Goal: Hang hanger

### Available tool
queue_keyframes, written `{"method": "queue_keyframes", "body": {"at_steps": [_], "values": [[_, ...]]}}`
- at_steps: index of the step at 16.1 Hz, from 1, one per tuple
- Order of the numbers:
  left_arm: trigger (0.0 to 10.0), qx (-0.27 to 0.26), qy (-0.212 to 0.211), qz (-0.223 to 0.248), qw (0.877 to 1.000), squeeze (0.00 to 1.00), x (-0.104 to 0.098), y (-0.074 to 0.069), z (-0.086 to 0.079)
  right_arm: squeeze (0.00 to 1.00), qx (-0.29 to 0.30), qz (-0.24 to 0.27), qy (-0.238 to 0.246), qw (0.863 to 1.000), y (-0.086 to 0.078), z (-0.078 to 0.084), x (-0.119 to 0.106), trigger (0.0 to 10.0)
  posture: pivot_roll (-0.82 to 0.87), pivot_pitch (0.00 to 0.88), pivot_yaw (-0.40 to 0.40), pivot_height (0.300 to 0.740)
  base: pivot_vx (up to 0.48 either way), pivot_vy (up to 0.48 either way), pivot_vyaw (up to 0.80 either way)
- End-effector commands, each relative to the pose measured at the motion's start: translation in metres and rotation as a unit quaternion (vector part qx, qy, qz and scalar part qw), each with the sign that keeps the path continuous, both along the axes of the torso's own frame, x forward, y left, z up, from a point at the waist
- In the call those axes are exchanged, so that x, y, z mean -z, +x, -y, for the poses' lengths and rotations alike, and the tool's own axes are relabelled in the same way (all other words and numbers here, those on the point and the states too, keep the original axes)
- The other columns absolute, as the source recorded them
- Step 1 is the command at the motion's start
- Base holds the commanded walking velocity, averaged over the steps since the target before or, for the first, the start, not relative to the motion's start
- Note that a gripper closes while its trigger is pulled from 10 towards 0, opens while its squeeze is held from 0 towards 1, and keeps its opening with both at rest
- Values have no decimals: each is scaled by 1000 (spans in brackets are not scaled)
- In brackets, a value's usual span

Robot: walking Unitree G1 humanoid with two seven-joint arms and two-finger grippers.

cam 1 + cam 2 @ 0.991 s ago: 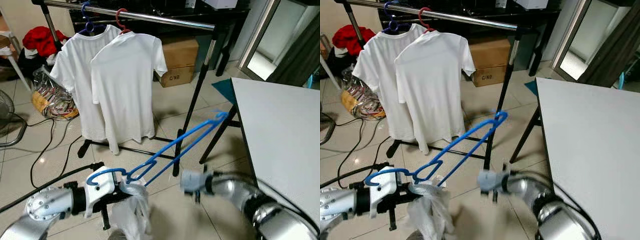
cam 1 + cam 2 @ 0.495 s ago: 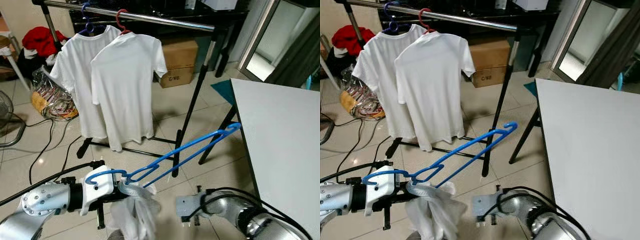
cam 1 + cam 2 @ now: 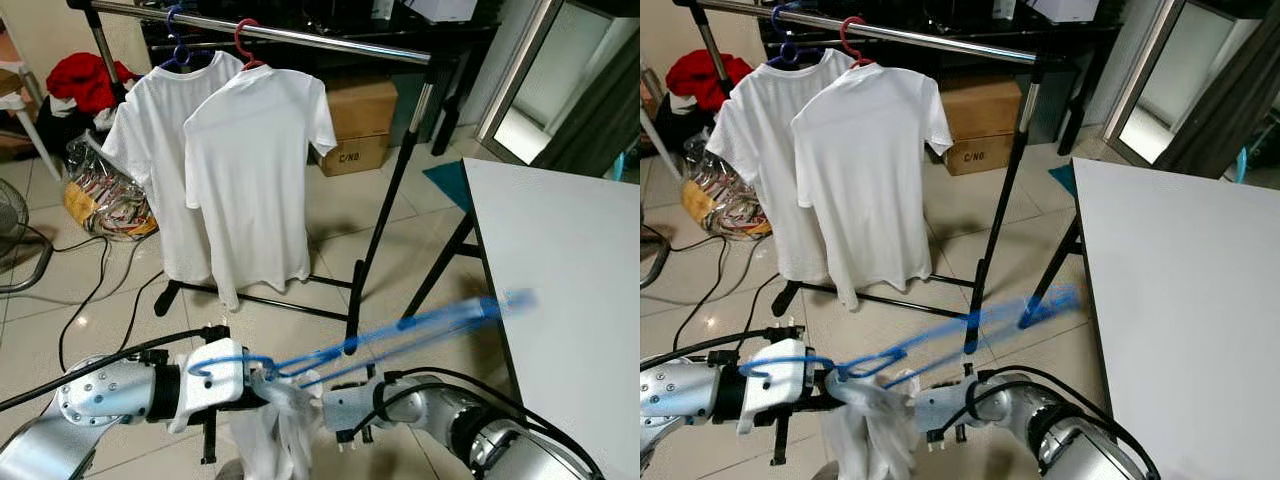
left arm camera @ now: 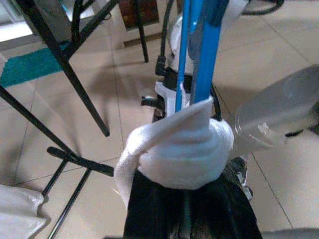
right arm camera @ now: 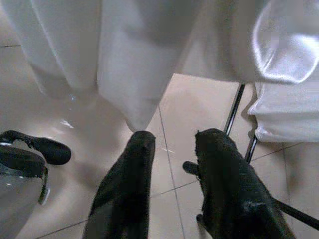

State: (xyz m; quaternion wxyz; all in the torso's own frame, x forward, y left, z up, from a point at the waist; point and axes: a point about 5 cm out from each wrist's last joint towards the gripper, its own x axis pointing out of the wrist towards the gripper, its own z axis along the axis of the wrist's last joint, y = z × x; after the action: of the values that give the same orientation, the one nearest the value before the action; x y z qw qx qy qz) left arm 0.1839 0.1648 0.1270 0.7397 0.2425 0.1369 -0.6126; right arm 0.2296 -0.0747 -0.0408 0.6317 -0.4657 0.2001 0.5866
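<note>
A blue plastic hanger [image 3: 400,330] lies almost level at knee height, its far end blurred near the table corner. Its hook [image 3: 215,360] sits over my left gripper [image 3: 250,385], which is shut on the hanger's neck. A white garment [image 3: 275,430] is bunched there and hangs down. In the left wrist view the hanger [image 4: 199,50] rises out of the wad of white cloth [image 4: 179,154]. My right gripper [image 5: 172,142] is open, just short of the hanging white cloth [image 5: 124,59], with nothing between its fingers. Its wrist [image 3: 340,410] is right beside the garment. The clothes rail [image 3: 300,33] runs across the back.
Two white T-shirts [image 3: 255,170] [image 3: 150,150] hang on the rail's left half; its right part is bare. A white table [image 3: 570,260] fills the right side. A cardboard box [image 3: 355,120], a bag of clutter [image 3: 100,195], a fan [image 3: 15,240] and floor cables [image 3: 90,300] lie around.
The hanger's far end has swung down and to the right, from tilted up to almost level. My right gripper has moved left, up to the hanging garment.
</note>
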Motion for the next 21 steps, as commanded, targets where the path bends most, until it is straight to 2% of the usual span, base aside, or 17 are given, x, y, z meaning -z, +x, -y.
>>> {"method": "queue_keyframes", "body": {"at_steps": [1,3,6,8,10,12,13,14,15,17,21], "values": [[10000,26,8,22,999,0,-9,0,6,573,18,-27,15,999,0,-1,-1,10000,206,0,-72,740,0,0,0],[10000,36,24,32,999,0,-12,2,6,541,53,-86,59,993,-3,-8,-3,10000,209,0,-74,740,0,0,0],[10000,47,36,38,998,0,-14,5,7,525,47,-113,77,989,-6,-13,-4,10000,211,0,-75,740,0,0,0],[10000,49,36,40,997,0,-15,6,9,518,61,-97,86,990,-2,-17,-6,10000,212,0,-74,740,0,0,0],[10000,50,37,41,997,0,-16,7,10,475,89,-53,122,987,11,-23,-16,10000,213,0,-74,740,0,0,0],[10000,49,38,39,997,0,-15,7,9,420,91,-9,144,985,19,-23,-24,10000,211,0,-72,740,0,0,0],[10000,48,39,39,997,0,-15,7,9,329,87,5,147,985,21,-22,-26,10000,211,0,-72,740,0,0,0],[10000,49,39,38,997,0,-14,7,9,106,82,23,150,985,23,-21,-28,10000,208,0,-70,740,0,0,0],[10000,49,39,37,997,0,-14,7,9,0,67,66,162,982,27,-19,-35,10000,206,0,-68,740,0,0,0],[10000,52,39,36,997,0,-15,7,10,0,36,91,175,980,30,-18,-41,10000,203,0,-65,740,0,0,0],[10000,55,41,34,997,0,-14,7,9,0,5,89,188,978,28,-17,-45,10000,204,0,-63,740,0,0,0]]}}
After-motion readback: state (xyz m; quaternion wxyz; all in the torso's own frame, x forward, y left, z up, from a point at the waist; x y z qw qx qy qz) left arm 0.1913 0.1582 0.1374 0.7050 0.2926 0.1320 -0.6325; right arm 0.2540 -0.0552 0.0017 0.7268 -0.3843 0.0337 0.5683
